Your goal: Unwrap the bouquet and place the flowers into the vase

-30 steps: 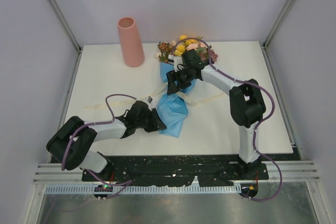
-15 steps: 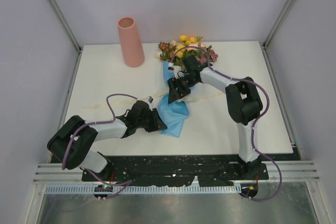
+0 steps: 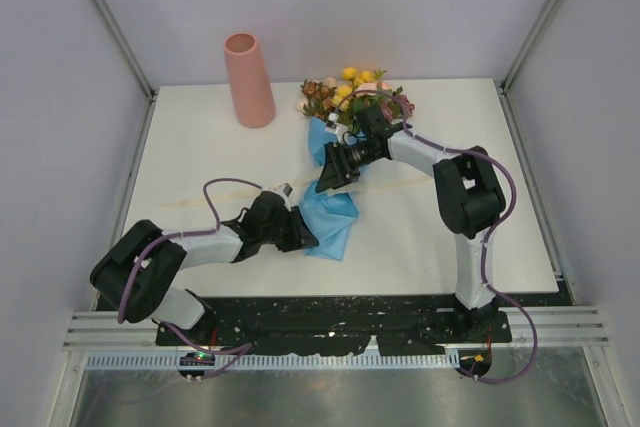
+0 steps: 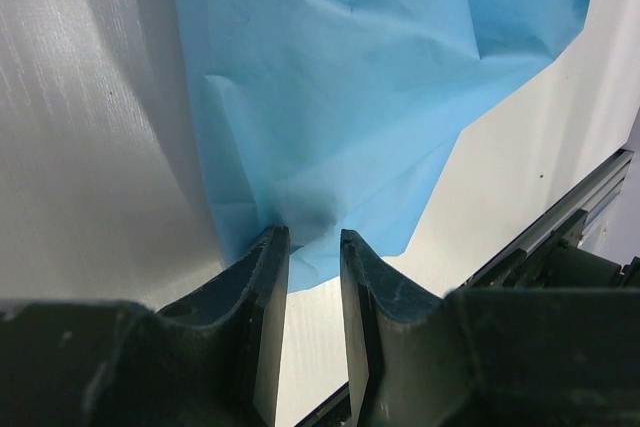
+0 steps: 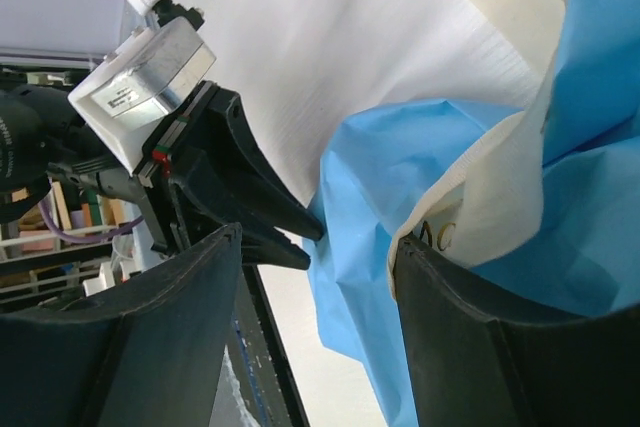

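Note:
The bouquet's flowers (image 3: 352,93) lie at the back of the table, yellow, peach and rust heads pointing away. Their blue paper (image 3: 331,219) spreads loose toward the front. The salmon-pink vase (image 3: 249,78) stands upright at the back left, apart from both arms. My left gripper (image 3: 306,233) is part open at the paper's near edge, and the table shows in the gap between its fingers. My right gripper (image 3: 336,168) hovers over the wrap's middle. It is open, with blue paper (image 5: 380,197) in the gap between its fingers and the cream ribbon (image 5: 490,187) against its right finger (image 5: 440,307).
Cream ribbon (image 3: 196,200) trails across the white table (image 3: 450,237) to the left and right of the wrap. The enclosure's walls and frame posts (image 3: 110,32) ring the table. The left gripper's (image 5: 300,232) fingertips show in the right wrist view.
My right gripper has moved from the stems toward the near left, down over the wrap, and its jaws have narrowed a little. The left gripper stays part open and has not moved.

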